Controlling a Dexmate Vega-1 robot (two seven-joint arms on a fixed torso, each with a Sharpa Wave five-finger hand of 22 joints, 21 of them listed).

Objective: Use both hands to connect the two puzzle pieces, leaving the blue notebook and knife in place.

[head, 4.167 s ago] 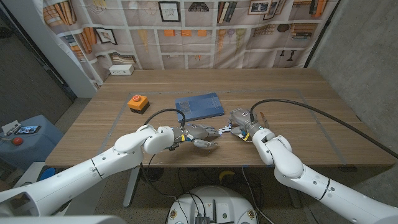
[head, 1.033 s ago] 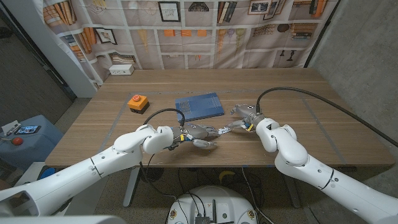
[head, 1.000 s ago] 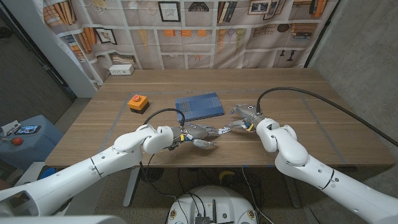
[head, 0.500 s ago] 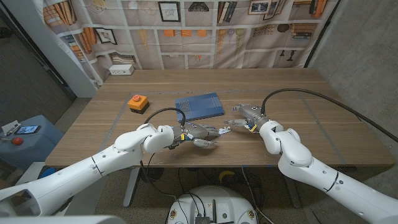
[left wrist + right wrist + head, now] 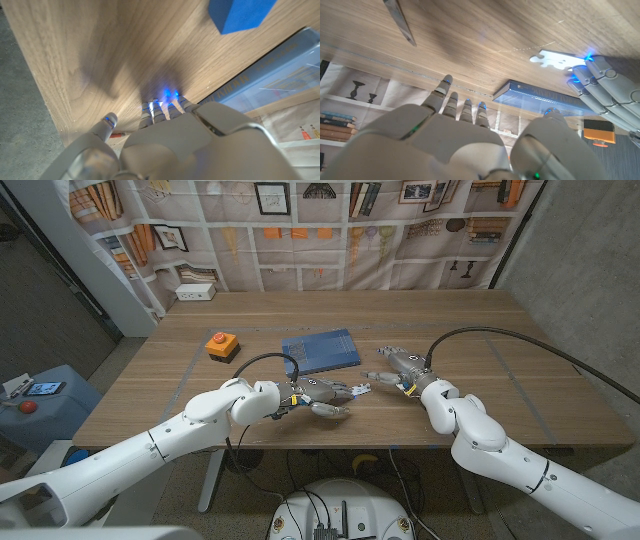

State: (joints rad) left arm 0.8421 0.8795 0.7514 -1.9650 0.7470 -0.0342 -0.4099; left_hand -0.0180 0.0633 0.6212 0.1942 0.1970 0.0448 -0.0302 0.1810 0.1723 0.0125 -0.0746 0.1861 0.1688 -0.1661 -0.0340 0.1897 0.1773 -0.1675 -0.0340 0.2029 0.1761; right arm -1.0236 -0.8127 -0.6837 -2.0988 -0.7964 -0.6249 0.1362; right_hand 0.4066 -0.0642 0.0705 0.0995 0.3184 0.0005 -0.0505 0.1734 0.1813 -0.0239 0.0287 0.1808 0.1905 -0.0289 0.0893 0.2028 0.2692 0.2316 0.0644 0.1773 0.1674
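White and thin, the joined puzzle pieces (image 5: 555,60) lie flat on the wooden table (image 5: 450,320) at your left hand's (image 5: 325,393) fingertips; they look light, stiff and prone to slide, so press from above or pinch an edge. Your right hand (image 5: 400,367) hovers just beside, fingers spread, holding nothing. The blue notebook (image 5: 320,351) lies just behind; the knife (image 5: 400,20) is well apart.

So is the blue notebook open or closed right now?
Closed. In the head view the blue notebook lies flat on the table with its cover showing, no pages spread, beyond both hands.
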